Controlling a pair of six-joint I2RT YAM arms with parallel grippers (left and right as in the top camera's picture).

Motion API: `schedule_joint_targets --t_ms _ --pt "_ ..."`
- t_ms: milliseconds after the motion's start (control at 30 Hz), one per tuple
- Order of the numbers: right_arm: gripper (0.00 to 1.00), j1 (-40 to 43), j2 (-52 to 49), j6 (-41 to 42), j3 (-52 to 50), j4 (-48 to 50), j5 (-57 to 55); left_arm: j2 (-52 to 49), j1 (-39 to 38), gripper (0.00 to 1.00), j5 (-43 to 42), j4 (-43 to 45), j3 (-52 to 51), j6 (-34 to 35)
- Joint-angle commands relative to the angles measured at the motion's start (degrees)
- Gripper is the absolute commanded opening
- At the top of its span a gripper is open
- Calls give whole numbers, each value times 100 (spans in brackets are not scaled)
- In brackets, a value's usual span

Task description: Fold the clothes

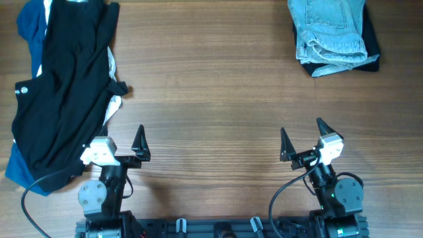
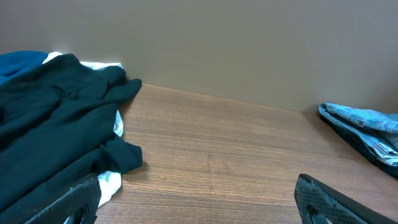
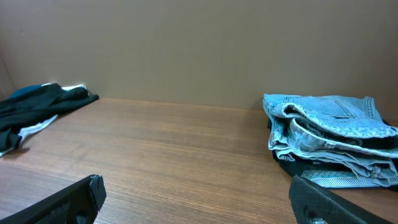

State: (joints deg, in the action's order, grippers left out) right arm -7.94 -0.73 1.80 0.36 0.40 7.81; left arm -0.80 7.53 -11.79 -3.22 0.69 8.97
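Observation:
A loose heap of clothes lies at the table's left: a black garment [image 1: 66, 86] on top, a blue one [image 1: 30, 23] and a white one [image 1: 112, 106] under it. It also shows in the left wrist view [image 2: 50, 130]. Folded light-blue jeans [image 1: 328, 30] rest on a folded dark garment [image 1: 370, 59] at the back right, also in the right wrist view [image 3: 323, 134]. My left gripper [image 1: 119, 142] is open and empty beside the heap's near end. My right gripper [image 1: 303, 137] is open and empty near the front right.
The wooden table [image 1: 211, 99] runs between the heap and the folded stack. A black cable [image 1: 30, 198] loops at the front left by the left arm's base. A plain brown wall [image 2: 249, 43] backs the table.

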Motion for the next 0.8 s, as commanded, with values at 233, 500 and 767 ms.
schedule_joint_targets --t_ms 233,500,767 --pt "100 20 31 -15 -7 107 -33 63 31 100 52 -9 -35 52" --pt "100 20 31 -33 -7 490 -35 63 31 100 48 -2 -35 55" --pt "100 20 31 -173 7 938 105 63 33 100 52 -50 289 210"
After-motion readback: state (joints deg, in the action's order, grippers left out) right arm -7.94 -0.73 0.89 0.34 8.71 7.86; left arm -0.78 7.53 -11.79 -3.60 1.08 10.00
